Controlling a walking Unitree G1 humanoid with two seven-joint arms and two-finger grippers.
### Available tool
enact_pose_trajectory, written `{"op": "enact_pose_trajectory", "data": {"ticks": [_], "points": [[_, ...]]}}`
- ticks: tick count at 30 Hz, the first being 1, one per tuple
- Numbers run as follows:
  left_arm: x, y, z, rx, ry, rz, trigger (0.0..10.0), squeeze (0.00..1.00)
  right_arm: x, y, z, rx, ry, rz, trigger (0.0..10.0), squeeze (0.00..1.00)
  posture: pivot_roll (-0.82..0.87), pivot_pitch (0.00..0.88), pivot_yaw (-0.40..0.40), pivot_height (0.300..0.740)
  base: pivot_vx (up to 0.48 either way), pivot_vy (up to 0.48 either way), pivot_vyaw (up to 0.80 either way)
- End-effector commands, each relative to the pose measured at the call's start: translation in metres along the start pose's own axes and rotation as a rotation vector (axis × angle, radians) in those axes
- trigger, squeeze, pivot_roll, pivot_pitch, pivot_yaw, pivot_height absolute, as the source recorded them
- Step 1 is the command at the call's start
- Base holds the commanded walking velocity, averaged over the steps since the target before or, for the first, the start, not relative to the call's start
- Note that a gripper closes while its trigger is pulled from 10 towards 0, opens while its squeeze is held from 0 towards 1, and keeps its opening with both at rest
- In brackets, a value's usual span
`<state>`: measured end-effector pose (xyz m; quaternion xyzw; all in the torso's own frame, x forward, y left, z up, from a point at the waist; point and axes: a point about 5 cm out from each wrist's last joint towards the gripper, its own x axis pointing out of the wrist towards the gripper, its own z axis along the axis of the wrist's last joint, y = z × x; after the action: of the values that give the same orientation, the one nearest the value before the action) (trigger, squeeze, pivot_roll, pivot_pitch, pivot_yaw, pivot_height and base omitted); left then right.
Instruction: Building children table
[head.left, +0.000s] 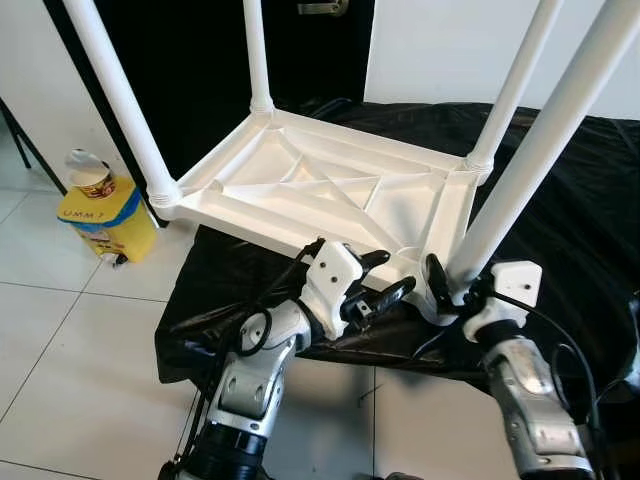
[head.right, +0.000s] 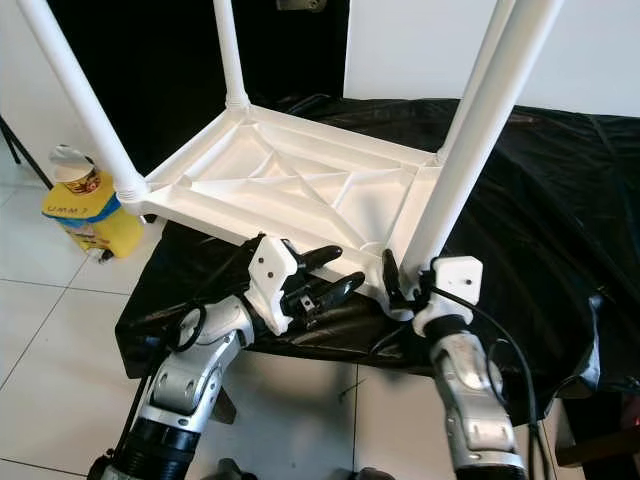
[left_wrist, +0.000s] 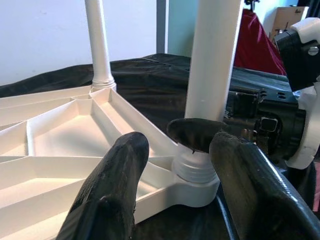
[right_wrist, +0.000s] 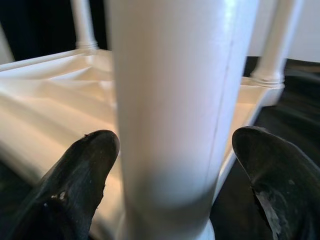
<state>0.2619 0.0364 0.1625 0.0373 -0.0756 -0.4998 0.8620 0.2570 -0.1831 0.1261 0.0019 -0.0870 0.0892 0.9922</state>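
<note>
Right gripper (head.right: 398, 285): your fingers are spread wide around the base of the near-right table leg (head.left: 540, 160); one fingertip (right_wrist: 82, 165) sits on each side of the tube, and you cannot tell whether either one touches it.
Left gripper (head.left: 385, 280): your fingers are parted and hold nothing, pointing at that same leg's threaded collar (left_wrist: 195, 170), just beside the right gripper's fingers.
Table position: the white plastic children's table (head.left: 330, 190) lies upside down directly ahead of both grippers, on a black sheet (head.left: 590, 200) over a low surface, its near corner right at your fingertips.
Table look: ribbed underside facing up, four round white legs standing in the corner sockets, smooth glossy plastic.
Risk, slipping: the tube is slick and round; a loose pinch will likely spin around it instead of turning it.
Risk, tipping: pushing sideways on the tall leg could slide the light table across the sheet.
Further out: a yellow container (head.left: 105, 215) stands on the tiled floor (head.left: 60, 330), well off to your left.
</note>
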Motion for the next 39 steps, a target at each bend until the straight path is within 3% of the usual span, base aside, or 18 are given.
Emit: {"op": "enact_pose_trajectory", "data": {"ticks": [1,6,7,11,12,13,15,16,31,32,39], "points": [[0.0,-0.001,-0.001,-0.008,-0.001,0.037,10.0,0.0,-0.004,0.001,-0.001,0.007,0.014,0.062,10.0,0.0,-0.07,0.0,-0.049,0.74,0.0,0.0,0.0],[-0.001,-0.003,-0.002,-0.016,-0.004,0.025,10.0,0.0,-0.006,-0.002,-0.001,-0.014,0.036,0.134,10.0,0.0,-0.07,0.0,-0.048,0.74,0.0,0.0,0.0],[-0.002,-0.002,-0.003,-0.005,0.013,0.008,10.0,0.0,-0.003,-0.011,-0.001,-0.053,0.048,0.187,10.0,0.0,-0.07,0.0,-0.047,0.74,0.0,0.0,0.0],[-0.004,-0.001,-0.005,0.005,0.027,-0.001,10.0,0.0,0.002,-0.017,-0.002,-0.081,0.064,0.239,10.0,0.0,-0.06,0.0,-0.045,0.74,0.0,0.0,0.0],[-0.004,-0.001,-0.005,0.011,0.032,-0.001,10.0,0.0,0.004,-0.02,-0.004,-0.092,0.072,0.251,9.5,0.0,-0.05,0.0,-0.046,0.74,0.0,0.0,0.0],[-0.005,0.0,-0.005,0.015,0.035,0.0,10.0,0.0,0.006,-0.021,-0.006,-0.1,0.077,0.254,2.9,0.0,-0.04,0.0,-0.048,0.74,0.0,0.0,0.0],[-0.005,0.0,-0.005,0.017,0.037,0.0,10.0,0.0,0.007,-0.022,-0.008,-0.104,0.08,0.256,2.9,0.0,-0.04,0.0,-0.049,0.74,0.0,0.0,0.0],[-0.006,0.0,-0.004,0.02,0.038,0.002,10.0,0.0,0.007,-0.022,-0.009,-0.108,0.082,0.26,0.0,0.0,-0.03,0.0,-0.048,0.74,0.0,0.0,0.0],[-0.012,-0.001,-0.005,0.004,0.045,0.009,10.0,0.0,0.001,-0.013,-0.02,-0.066,0.094,0.25,0.0,0.0,-0.03,0.0,-0.047,0.74,0.0,0.0,0.0],[-0.013,-0.001,-0.006,0.005,0.049,0.013,10.0,0.0,-0.001,-0.01,-0.021,-0.05,0.093,0.219,10.0,0.0,-0.02,0.0,-0.044,0.74,0.0,0.0,0.0],[-0.014,-0.003,-0.007,-0.001,0.059,0.019,10.0,0.0,0.002,-0.001,-0.023,0.018,0.088,0.011,10.0,0.0,-0.02,0.0,-0.036,0.74,0.0,0.0,0.0]]}}
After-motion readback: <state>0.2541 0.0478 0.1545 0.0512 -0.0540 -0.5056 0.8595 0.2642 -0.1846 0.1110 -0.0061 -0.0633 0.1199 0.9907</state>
